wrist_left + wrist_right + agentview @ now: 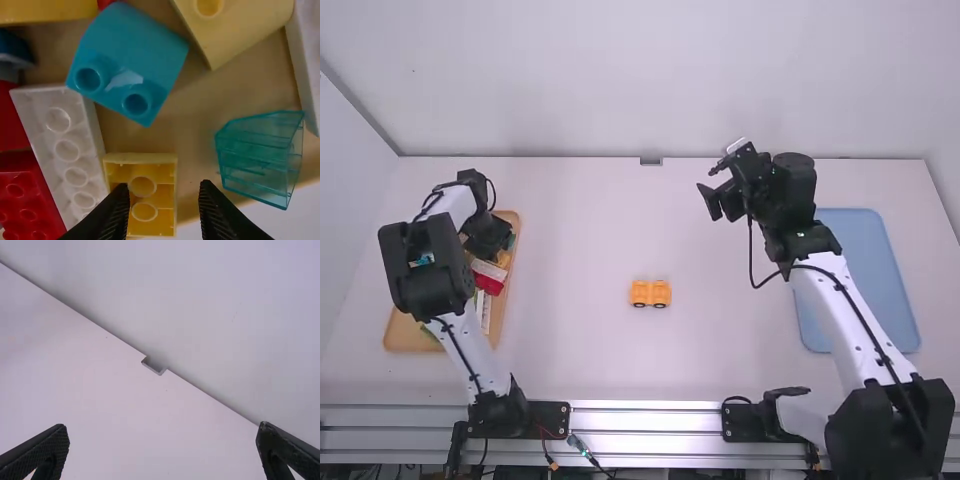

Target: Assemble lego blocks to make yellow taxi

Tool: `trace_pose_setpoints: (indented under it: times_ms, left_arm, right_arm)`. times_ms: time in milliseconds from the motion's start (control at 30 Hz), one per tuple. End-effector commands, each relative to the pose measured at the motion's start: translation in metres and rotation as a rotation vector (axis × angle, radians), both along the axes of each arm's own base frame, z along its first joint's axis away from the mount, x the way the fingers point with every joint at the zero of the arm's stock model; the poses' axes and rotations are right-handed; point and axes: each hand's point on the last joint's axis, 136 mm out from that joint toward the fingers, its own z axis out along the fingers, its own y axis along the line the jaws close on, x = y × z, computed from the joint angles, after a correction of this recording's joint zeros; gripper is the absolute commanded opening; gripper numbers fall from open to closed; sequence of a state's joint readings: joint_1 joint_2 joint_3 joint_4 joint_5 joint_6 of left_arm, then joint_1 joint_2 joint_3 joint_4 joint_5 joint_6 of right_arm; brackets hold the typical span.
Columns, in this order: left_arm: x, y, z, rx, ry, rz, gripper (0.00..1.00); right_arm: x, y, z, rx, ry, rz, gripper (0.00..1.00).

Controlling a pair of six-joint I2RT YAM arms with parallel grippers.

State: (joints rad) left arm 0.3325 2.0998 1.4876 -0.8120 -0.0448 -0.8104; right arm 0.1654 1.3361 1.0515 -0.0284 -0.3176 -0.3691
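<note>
In the high view my left gripper [488,238] is low over the wooden tray [410,335] of blocks. The left wrist view has my left gripper [162,205] open, with a hollow yellow block [166,192] lying beneath and partly between its fingers, overlapped by one finger. A translucent teal piece [262,155] lies beside it, and a blue block [132,60] and a larger yellow block [240,25] are farther off. A small yellow wheeled assembly [650,293] stands mid-table. My right gripper [720,203] hangs over the table's far right part; in its wrist view the gripper [162,430] is open, holding nothing.
White [75,150] and red bricks [25,192] crowd the tray around the left gripper. A blue tray [870,275] lies at the right, partly under the right arm. The far wall [600,90] rises behind the table's back edge.
</note>
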Motion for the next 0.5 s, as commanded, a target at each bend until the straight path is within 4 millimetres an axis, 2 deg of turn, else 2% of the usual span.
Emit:
trace_pose_setpoints:
  times_ms: [0, 167, 300, 467]
  left_arm:
    - [0.002, 0.005, 0.013, 0.005, -0.021, -0.004, 0.4]
    - [0.003, 0.009, 0.027, 0.011, -0.009, -0.009, 0.42]
    - [-0.002, 0.009, 0.027, 0.021, 0.017, -0.009, 0.47]
    - [-0.007, 0.005, 0.024, 0.013, 0.035, -0.006, 0.47]
  right_arm:
    - [0.002, -0.001, 0.007, 0.004, -0.017, -0.004, 0.99]
    - [0.002, -0.001, 0.007, 0.005, -0.017, -0.004, 0.99]
    - [0.002, -0.001, 0.007, 0.006, -0.016, -0.004, 0.99]
    - [0.002, -0.001, 0.007, 0.007, -0.016, -0.005, 0.99]
